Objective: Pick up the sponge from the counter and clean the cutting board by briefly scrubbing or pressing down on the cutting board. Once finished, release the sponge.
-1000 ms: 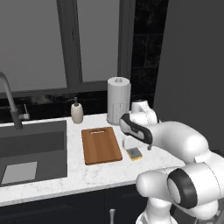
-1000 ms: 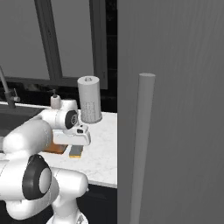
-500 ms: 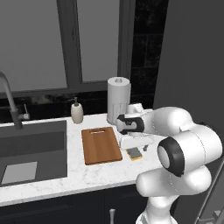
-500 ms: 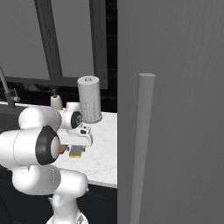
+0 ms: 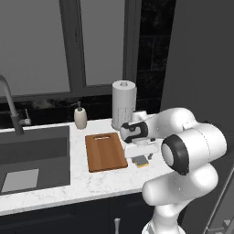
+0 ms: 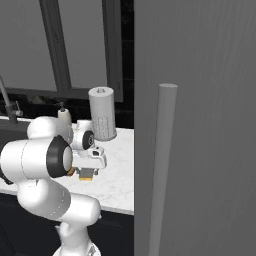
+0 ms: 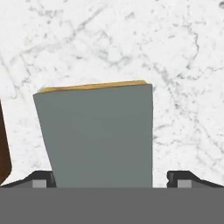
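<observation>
The sponge (image 7: 98,135) lies flat on the white marble counter (image 7: 183,65), grey top up with a yellow edge showing on its far side. My gripper (image 7: 111,179) is open and low over it, one fingertip (image 7: 43,179) at the sponge's left side and the other off its right side with a gap. From the base, the sponge (image 5: 141,160) sits just right of the brown cutting board (image 5: 106,151), under the gripper (image 5: 140,154). The right base view shows the sponge (image 6: 86,174) below the gripper (image 6: 89,167). A sliver of the cutting board (image 7: 3,153) shows at the left edge.
A paper towel roll (image 5: 124,105) stands behind the gripper, a soap dispenser (image 5: 81,116) left of it. The dark sink (image 5: 34,153) with its faucet (image 5: 11,107) lies left of the board. A grey wall and pillar (image 6: 162,165) rise on the right.
The arm has swung its elbow round and the hand has come down closer over the sponge. The sponge and the board have not moved.
</observation>
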